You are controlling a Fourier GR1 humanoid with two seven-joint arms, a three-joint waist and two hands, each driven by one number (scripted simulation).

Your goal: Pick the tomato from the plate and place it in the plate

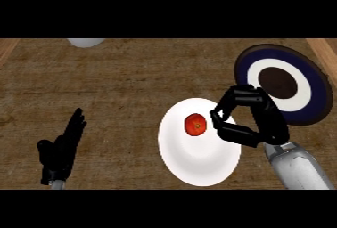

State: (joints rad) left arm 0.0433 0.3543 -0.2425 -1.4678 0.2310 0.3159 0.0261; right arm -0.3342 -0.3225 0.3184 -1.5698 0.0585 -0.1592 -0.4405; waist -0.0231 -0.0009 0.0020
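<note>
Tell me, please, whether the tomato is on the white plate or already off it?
On it. The tomato lies on the white plate, with the right hand beside it, not closed around it.

Wooden counter (125,89), pale rounded object (85,42) – cut off at far edge

No text, label or number can be read anywhere.

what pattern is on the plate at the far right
Concentric rings: a dark navy outer band, a white ring, and a dark brown centre on the ringed plate, seen in the head view.
</note>
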